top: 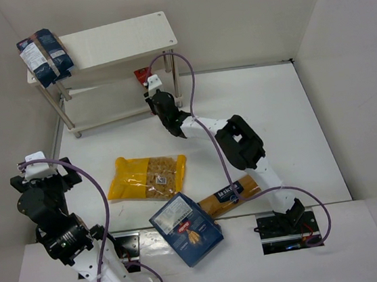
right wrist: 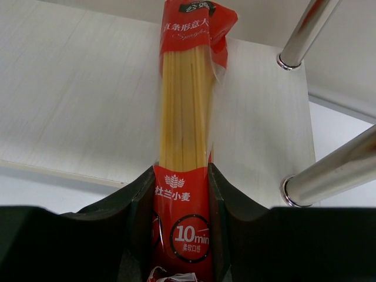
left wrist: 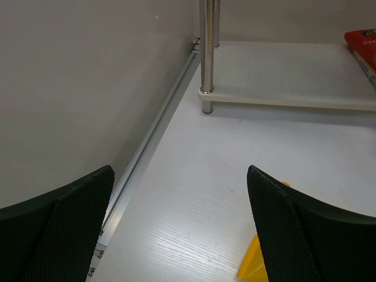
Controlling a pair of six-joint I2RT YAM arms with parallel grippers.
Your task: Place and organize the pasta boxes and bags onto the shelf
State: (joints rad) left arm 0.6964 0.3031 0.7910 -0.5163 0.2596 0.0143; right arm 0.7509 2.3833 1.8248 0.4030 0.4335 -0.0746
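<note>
Currently, right jaws clamp red spaghetti pack [right wrist: 185,117].

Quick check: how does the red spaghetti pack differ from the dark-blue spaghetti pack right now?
The red spaghetti pack is clamped in the right gripper, its far end over the lower board of the shelf; the dark-blue spaghetti pack lies free on the table. The red one has red wrapping, the other a dark-blue label. Both are long packs showing straight spaghetti.

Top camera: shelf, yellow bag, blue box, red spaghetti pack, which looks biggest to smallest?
1. shelf.
2. yellow bag and blue box look about alike.
3. red spaghetti pack, mostly hidden.
</note>
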